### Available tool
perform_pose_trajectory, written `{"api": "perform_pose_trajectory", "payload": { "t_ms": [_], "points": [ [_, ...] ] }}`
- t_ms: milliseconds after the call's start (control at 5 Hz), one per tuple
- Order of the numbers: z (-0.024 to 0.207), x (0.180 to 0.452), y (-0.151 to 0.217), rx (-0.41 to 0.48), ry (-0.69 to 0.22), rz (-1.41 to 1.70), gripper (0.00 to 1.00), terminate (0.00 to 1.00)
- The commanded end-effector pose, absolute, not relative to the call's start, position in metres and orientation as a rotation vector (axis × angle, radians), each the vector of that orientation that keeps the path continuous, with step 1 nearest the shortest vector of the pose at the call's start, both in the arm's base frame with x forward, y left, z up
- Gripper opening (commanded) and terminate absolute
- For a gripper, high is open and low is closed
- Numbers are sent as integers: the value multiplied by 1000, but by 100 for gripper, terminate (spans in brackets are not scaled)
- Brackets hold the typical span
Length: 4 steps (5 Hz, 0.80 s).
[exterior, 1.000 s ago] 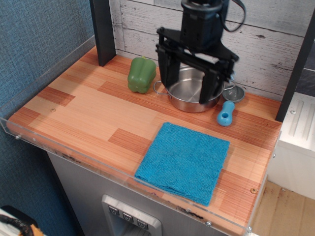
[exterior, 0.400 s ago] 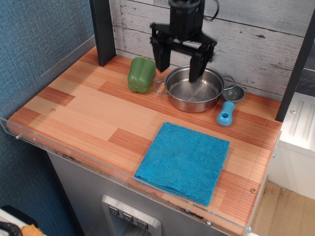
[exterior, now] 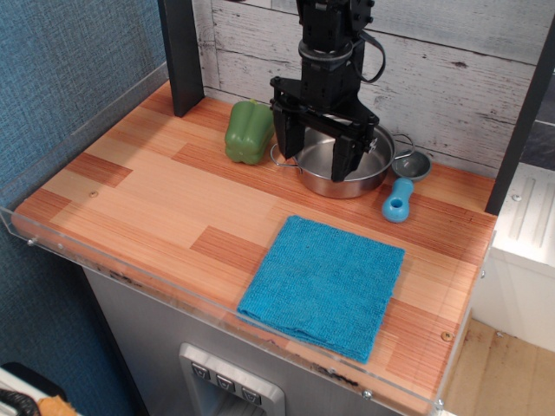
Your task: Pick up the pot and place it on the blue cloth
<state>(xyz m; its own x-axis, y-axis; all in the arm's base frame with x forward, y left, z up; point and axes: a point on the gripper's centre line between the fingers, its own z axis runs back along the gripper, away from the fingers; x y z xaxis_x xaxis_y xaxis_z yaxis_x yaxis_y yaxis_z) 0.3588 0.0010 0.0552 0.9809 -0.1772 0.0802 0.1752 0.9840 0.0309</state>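
The shiny steel pot (exterior: 371,166) stands at the back of the wooden counter, between the green pepper and the scoop. My gripper (exterior: 318,156) is down over the pot's left half with its jaws open. One finger (exterior: 290,139) is by the left rim and loop handle, and the other (exterior: 348,156) reaches into the bowl. I cannot tell whether the fingers touch the pot. The pot rests on the counter. The blue cloth (exterior: 323,284) lies flat at the front right, apart from the pot, with nothing on it.
A green pepper (exterior: 249,132) stands just left of the pot. A blue-handled scoop (exterior: 399,199) lies to its right. A dark post (exterior: 180,52) stands at the back left. A clear acrylic lip (exterior: 173,290) runs along the counter's front edge. A white plank wall is behind.
The gripper has dropped from above the pot down to rim level, with its fingers a little closer together. The pot has not moved.
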Motion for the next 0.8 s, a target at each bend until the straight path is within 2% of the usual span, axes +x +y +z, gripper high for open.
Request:
{"api": "perform_pose_trajectory", "payload": {
  "t_ms": [0,600],
  "points": [
    [82,362,-7,5,-184,-223,100,0],
    [60,378,-14,-17,-159,-285,100,0]
  ]
}}
